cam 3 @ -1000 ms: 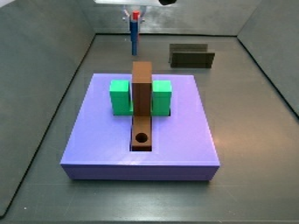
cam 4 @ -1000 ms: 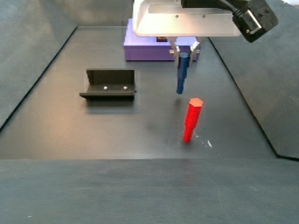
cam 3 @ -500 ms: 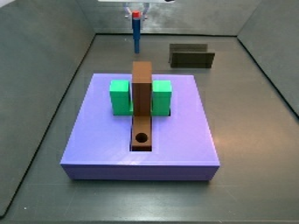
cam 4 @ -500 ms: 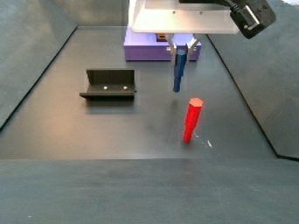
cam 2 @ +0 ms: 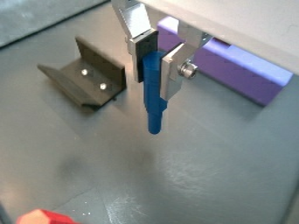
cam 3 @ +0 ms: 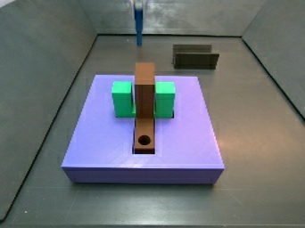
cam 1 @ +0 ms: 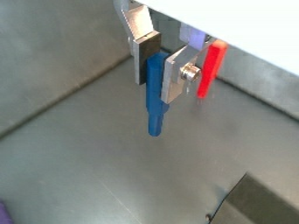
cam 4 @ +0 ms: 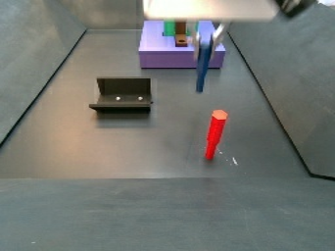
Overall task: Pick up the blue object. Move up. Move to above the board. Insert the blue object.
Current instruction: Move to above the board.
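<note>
The blue object (cam 1: 156,98) (cam 2: 153,96) is a slim blue bar hanging upright between the silver fingers, clear of the floor. My gripper (cam 1: 160,68) (cam 2: 160,63) is shut on the bar's upper end in both wrist views. In both side views the blue object (cam 3: 138,22) (cam 4: 205,59) hangs high over the floor, and the gripper itself is mostly above the picture edge. The board (cam 3: 179,134) (cam 4: 157,54) is a lavender slab with a brown strip (cam 3: 145,98), a round hole (cam 3: 145,141) and two green cubes (cam 3: 121,99). The bar hangs beyond the board's far end.
A red stick (cam 4: 215,134) (cam 1: 209,68) stands upright on the floor beside the bar's path. The dark fixture (cam 4: 121,95) (cam 2: 83,77) (cam 3: 195,58) sits on the floor off to one side. Grey walls enclose the floor.
The gripper has risen with the blue object in it; the bar now hangs higher above the floor, and the gripper has left the top of one side view.
</note>
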{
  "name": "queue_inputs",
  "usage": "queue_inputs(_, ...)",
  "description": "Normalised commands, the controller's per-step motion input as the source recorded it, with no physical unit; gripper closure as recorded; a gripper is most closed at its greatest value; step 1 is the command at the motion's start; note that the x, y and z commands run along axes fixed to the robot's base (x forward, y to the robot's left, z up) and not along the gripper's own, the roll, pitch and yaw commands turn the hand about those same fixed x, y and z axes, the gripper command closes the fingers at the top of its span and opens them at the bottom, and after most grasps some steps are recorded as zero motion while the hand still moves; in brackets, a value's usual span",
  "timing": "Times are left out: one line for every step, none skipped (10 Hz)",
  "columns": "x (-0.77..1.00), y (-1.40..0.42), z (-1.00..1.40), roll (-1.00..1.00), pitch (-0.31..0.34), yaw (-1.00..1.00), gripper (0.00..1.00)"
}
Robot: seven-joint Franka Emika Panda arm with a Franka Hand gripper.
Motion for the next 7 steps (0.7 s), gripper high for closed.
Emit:
queue_inputs(0.0, 0.0, 1.4, 0.0, 0.0, 0.0, 1.0)
queue_inputs(0.0, 0.0, 1.4, 0.0, 0.015, -0.02, 1.0)
queue_inputs(-0.02, 0.0, 1.4, 0.02, 0.022, -0.01, 1.0)
queue_inputs(0.02, 0.0, 1.4, 0.01, 0.029, 0.0, 1.0)
queue_inputs(0.04, 0.0, 0.57, 0.0, 0.093, 0.0, 1.0)
queue_inputs(0.04, 0.0, 0.33, 0.01, 0.089, 0.0, 1.0)
queue_inputs(0.17, -1.4, 0.2, 0.11, 0.256, -0.01, 1.0)
